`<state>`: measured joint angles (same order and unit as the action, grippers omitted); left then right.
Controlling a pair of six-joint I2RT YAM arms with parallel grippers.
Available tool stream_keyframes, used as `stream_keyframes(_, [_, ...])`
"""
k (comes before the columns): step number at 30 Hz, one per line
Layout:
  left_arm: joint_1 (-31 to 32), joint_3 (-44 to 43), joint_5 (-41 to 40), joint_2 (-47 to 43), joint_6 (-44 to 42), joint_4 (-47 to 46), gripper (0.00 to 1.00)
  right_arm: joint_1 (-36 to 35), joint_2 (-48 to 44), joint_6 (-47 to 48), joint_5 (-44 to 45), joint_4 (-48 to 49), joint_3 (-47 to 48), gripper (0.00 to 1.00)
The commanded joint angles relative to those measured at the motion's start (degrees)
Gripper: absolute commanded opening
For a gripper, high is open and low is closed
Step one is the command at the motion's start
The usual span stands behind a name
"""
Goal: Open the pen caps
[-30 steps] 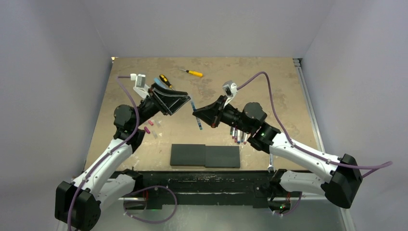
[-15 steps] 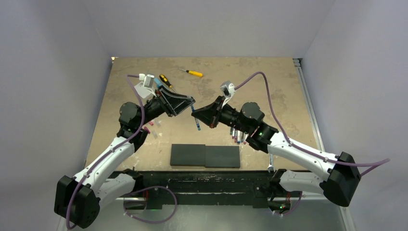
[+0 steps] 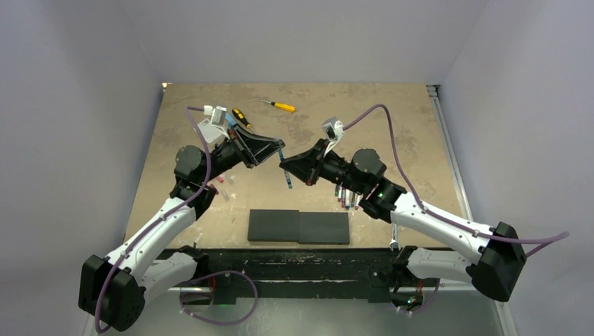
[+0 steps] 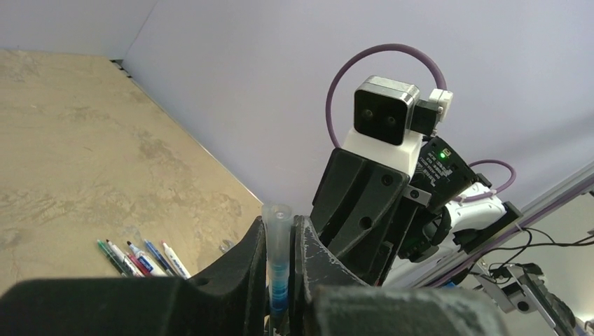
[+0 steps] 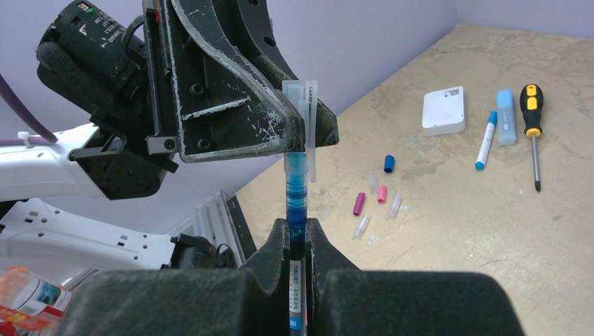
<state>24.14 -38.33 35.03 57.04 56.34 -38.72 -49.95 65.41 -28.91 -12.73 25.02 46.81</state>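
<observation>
Above the table's middle, a blue pen [image 5: 295, 196] is held between both grippers. My right gripper [image 5: 298, 225] is shut on its labelled barrel. My left gripper [image 4: 280, 222] is shut on the pen's clear cap [image 4: 278, 241], which still sits over the blue tip. From the top view the two grippers [image 3: 279, 148] [image 3: 285, 166] meet nose to nose, with the pen's lower end [image 3: 289, 182] hanging below them. Loose pen caps lie on the table: blue [image 5: 389, 164], magenta [image 5: 359, 204], pink [image 5: 382, 194] and clear ones [image 5: 394, 205]. Several uncapped pens [image 4: 140, 257] lie in a row under the right arm.
A yellow screwdriver [image 3: 279, 106] and a black-and-yellow one [image 3: 242, 117] lie at the back. Beside them are a white box [image 5: 443, 110], a light blue block [image 5: 506, 107] and a blue-capped white pen [image 5: 485, 140]. Two dark flat blocks [image 3: 299, 227] rest near the front edge.
My left gripper has moved in from the left and closed onto the pen's cap. The right gripper kept holding the barrel, almost still.
</observation>
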Motion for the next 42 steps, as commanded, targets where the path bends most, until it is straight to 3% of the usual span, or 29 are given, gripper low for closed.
stream_keyframes(1, [0.14, -5.65, -6.76, -1.83, -2.61, 2.68, 0.0, -0.23, -1.03, 0.74, 2.62, -4.55, 2.08, 0.0])
stream_keyframes(3, [-1.49, -9.22, -9.46, -0.89, -3.34, 4.01, 0.0, -0.32, -1.84, 0.52, 4.0, -7.0, 1.36, 0.0])
stream_keyframes(10, [-7.61, -16.41, -10.38, 7.85, 7.72, -7.88, 0.0, -0.32, -7.94, -1.99, 8.39, -10.09, -4.59, 0.0])
stream_keyframes(13, [-8.03, -16.97, -12.17, 8.79, 7.85, -7.47, 0.0, -0.32, -9.46, -2.7, 14.71, -12.73, -4.2, 0.0])
stream_keyframes(18, [-7.97, -17.6, -16.01, 5.63, -5.48, 17.84, 0.0, 0.12, -2.98, -6.09, 37.34, -24.6, 0.04, 0.0])
stream_keyframes(21, [-7.97, -13.13, -20.27, 0.85, -11.43, 29.8, 0.0, 2.52, 6.21, -6.09, 44.82, -30.05, 4.28, 0.0])
stream_keyframes(26, [-7.89, -3.9, -23.42, -7.78, -15.07, 42.0, 0.0, 8.47, 19.68, -7.11, 42.55, -30.98, 8.68, 0.0])
stream_keyframes(32, [-7.88, -0.08, -27.01, -13.39, -19.43, 53.81, 0.0, 12.52, 29.38, -6.84, 40.99, -30.77, 10.28, 0.0])
stream_keyframes(42, [-7.97, 4.22, -25.34, -14.84, -19.06, 53.22, 0.0, 12.96, 34.62, -7.83, 40.72, -30.54, 9.51, 0.0])
